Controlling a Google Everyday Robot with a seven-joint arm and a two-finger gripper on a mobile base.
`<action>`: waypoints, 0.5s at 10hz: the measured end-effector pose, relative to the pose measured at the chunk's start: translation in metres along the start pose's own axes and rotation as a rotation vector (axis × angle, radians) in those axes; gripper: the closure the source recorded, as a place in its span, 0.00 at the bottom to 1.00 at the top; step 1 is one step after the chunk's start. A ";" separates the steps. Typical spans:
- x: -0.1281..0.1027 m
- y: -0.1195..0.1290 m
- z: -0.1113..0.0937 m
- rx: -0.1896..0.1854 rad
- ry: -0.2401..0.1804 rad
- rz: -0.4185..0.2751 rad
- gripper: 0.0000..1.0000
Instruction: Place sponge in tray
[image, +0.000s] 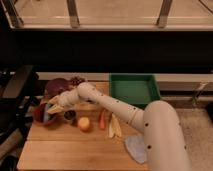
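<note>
The pale blue-grey sponge (46, 117) lies in a red bowl (37, 115) at the left end of the wooden table. My gripper (49, 110) reaches down into that bowl from the right, and its pale fingers are shut on the sponge, which shows only as a small bluish patch under them. The green tray (132, 76) stands at the back right of the table, well away from the gripper, with the white arm stretching in front of it.
A purple bowl (58, 87) sits behind the red one. Next to the gripper are a dark cup (69, 115), an orange fruit (84, 123), a carrot (102, 119) and a banana (115, 127). A grey-blue cloth (136, 147) lies at the front right.
</note>
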 end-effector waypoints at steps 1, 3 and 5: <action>-0.007 -0.001 -0.002 0.001 0.000 -0.015 1.00; -0.020 -0.004 -0.007 0.010 -0.005 -0.040 1.00; -0.023 -0.005 -0.013 0.032 -0.022 -0.043 1.00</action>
